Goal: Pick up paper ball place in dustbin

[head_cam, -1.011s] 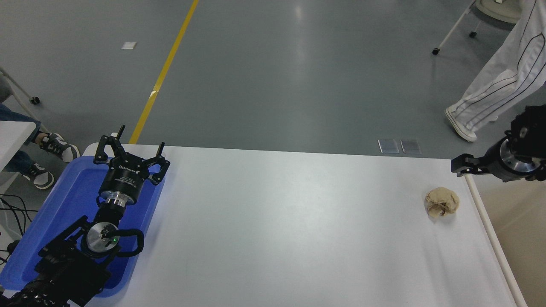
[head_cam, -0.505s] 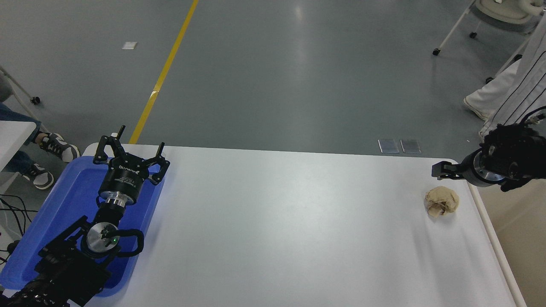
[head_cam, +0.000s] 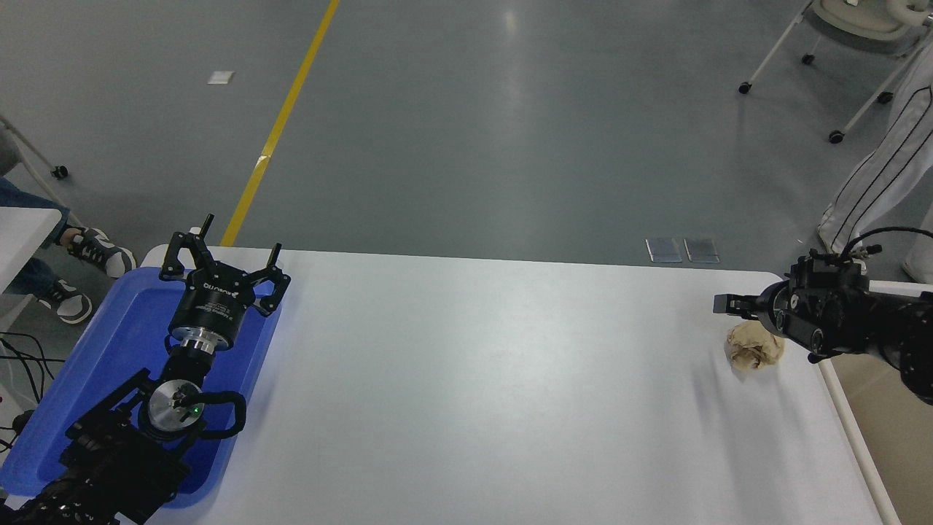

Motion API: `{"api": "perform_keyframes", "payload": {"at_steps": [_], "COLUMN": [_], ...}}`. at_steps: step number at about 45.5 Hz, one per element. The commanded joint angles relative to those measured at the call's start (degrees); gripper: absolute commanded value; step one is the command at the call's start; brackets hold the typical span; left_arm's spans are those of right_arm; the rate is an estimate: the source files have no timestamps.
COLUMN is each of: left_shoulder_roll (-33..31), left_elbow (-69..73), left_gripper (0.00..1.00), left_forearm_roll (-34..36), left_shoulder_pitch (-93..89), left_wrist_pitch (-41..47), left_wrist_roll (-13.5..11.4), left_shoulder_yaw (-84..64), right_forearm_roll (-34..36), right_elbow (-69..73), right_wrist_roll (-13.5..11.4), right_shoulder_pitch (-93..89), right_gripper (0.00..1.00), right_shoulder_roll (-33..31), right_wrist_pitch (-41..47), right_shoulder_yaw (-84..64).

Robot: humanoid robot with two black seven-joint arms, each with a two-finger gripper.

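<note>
The paper ball (head_cam: 751, 348), a wrinkled tan wad, lies on the white table (head_cam: 474, 394) near its right edge. My right gripper (head_cam: 732, 305) comes in from the right edge and hangs just above the ball's far side, its black body covering the ball's upper right part. The dustbin (head_cam: 850, 430) stands beside the table's right edge; only its pale rim and a strip of beige wall show. My left gripper (head_cam: 221, 257) is parked, open and empty, over the blue tray (head_cam: 124, 343) at the lower left.
A person's legs in white striped trousers (head_cam: 878, 175) stand at the far right past the table. A wheeled frame (head_cam: 838, 65) stands at the top right. Another person's shoes (head_cam: 95, 251) show at the left edge.
My right arm has moved left and down, from beyond the table's right corner to just over the paper ball. The person at the top right has stepped further right. The ball has not moved.
</note>
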Motion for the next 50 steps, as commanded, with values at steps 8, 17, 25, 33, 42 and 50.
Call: {"api": "perform_keyframes", "payload": {"at_steps": [8,17,25,33,42,50], "left_shoulder_roll": [0.0,0.0,0.0,0.0,0.0,0.0], "left_elbow": [0.0,0.0,0.0,0.0,0.0,0.0], "left_gripper": [1.0,1.0,1.0,1.0,1.0,1.0], "left_forearm_roll": [-0.04,-0.04,0.05,0.05,-0.04,-0.04], "left_shoulder_pitch": [0.0,0.0,0.0,0.0,0.0,0.0], "left_wrist_pitch": [-0.04,-0.04,-0.04,-0.04,-0.04,-0.04], "left_wrist_roll": [0.0,0.0,0.0,0.0,0.0,0.0], "left_shoulder_yaw": [0.0,0.0,0.0,0.0,0.0,0.0], "right_forearm_roll": [-0.15,-0.06,0.03,0.03,0.11,0.11], "right_elbow": [-5.91,-6.53,-6.53,-6.53,-6.53,-6.44], "right_wrist_roll": [0.0,-0.18,-0.18,-0.18,-0.18,-0.18], "right_shoulder_pitch": [-6.48,-8.86,-10.7,-11.32,-11.5,-11.32], "right_gripper": [1.0,1.0,1.0,1.0,1.0,1.0], "right_shoulder_roll": [1.25,1.17,1.08,1.08,0.9,0.99], "right_wrist_pitch": [-4.35,-6.47,-6.47,-6.82,-7.26,-7.52], "right_shoulder_yaw": [1.65,4.02,7.44,7.62,7.62,7.8]}}
